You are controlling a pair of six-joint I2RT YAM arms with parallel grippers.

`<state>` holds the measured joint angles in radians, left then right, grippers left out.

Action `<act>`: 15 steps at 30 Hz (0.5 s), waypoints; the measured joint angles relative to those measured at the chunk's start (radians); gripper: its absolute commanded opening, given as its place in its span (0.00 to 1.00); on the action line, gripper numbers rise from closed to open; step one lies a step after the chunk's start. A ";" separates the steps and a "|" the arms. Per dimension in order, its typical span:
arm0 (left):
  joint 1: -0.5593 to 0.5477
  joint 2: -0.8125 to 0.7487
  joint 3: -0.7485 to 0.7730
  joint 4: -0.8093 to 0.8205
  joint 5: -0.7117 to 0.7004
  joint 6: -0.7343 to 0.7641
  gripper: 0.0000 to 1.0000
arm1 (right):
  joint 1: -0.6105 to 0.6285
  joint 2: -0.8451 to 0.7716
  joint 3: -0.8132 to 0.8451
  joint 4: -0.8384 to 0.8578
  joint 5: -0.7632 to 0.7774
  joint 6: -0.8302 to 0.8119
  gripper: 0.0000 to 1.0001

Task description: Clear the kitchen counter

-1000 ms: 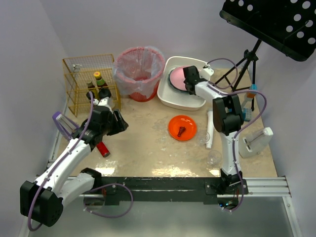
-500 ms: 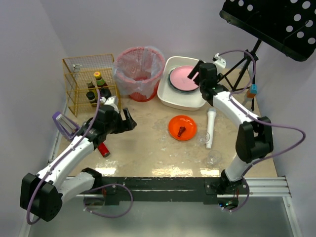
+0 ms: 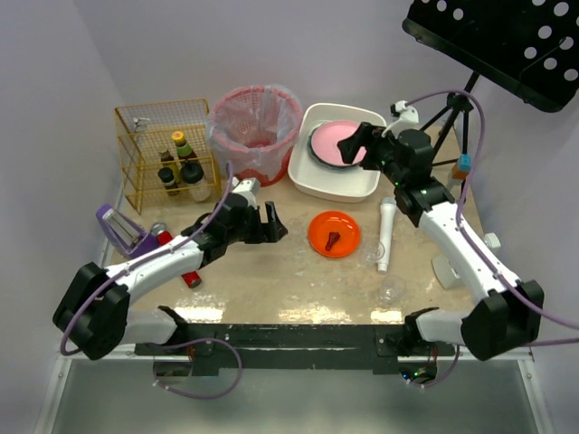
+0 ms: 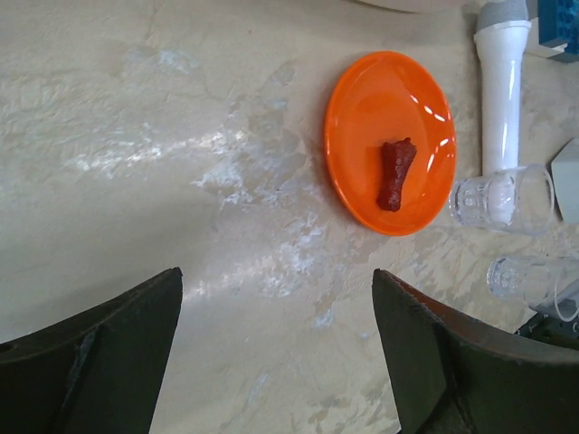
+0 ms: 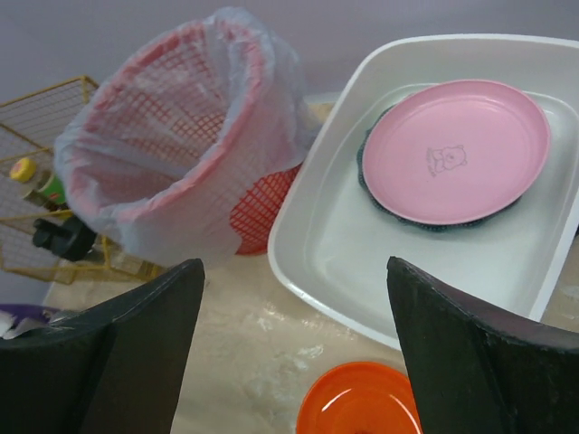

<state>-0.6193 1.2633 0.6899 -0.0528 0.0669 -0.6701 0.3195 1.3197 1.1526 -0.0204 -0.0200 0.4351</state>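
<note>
Extending from the near rail, the kitchen counter (image 3: 271, 280) is loaded with a clear glass (image 3: 392, 287), a white tube (image 3: 385, 233) and an orange plate (image 3: 334, 226) bearing a food scrap (image 3: 333, 240), presumably awaiting removal. The left gripper (image 3: 271, 221) is stretched low toward that plate, jaws apart and empty. Farther back, the right gripper (image 3: 355, 145) is poised, jaws apart, above the white tub (image 3: 312, 183), where a pink plate (image 3: 327, 143) is deposited, probably for washing.

Beige marbled surface (image 3: 262, 271) has a wire basket (image 3: 136, 172), a lined red bin (image 3: 237, 149) and a white tub (image 3: 330, 187) along the back. Mid-right there's an orange plate (image 3: 334, 233), a white tube (image 3: 385, 235) lying flat, a glass (image 3: 374, 255) just beside it and another glass (image 3: 392, 287) nearer the front.
</note>
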 measured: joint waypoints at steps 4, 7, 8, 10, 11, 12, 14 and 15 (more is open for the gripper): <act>-0.040 0.085 0.012 0.111 0.012 -0.010 0.88 | 0.000 -0.102 -0.030 0.002 -0.067 0.002 0.85; -0.076 0.162 0.038 0.166 0.015 -0.032 0.85 | 0.000 -0.146 -0.031 -0.006 -0.088 0.011 0.84; -0.087 0.194 0.053 0.179 0.015 -0.047 0.84 | 0.000 -0.157 -0.031 -0.012 -0.089 0.014 0.84; -0.105 0.261 0.082 0.209 0.015 -0.074 0.79 | 0.000 -0.179 -0.032 -0.026 -0.093 0.022 0.83; -0.111 0.293 0.091 0.225 0.015 -0.086 0.77 | 0.000 -0.191 -0.033 -0.033 -0.096 0.026 0.83; -0.114 0.321 0.098 0.238 0.015 -0.100 0.74 | 0.000 -0.203 -0.034 -0.039 -0.098 0.031 0.83; -0.117 0.373 0.110 0.249 0.013 -0.121 0.71 | 0.000 -0.227 -0.039 -0.044 -0.101 0.043 0.83; -0.120 0.392 0.114 0.252 0.011 -0.127 0.69 | 0.000 -0.239 -0.043 -0.047 -0.101 0.047 0.82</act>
<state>-0.7395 1.6554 0.8043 0.1993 0.0780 -0.7971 0.3199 1.0809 1.1099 -0.0669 -0.1215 0.4820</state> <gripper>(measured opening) 0.742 0.831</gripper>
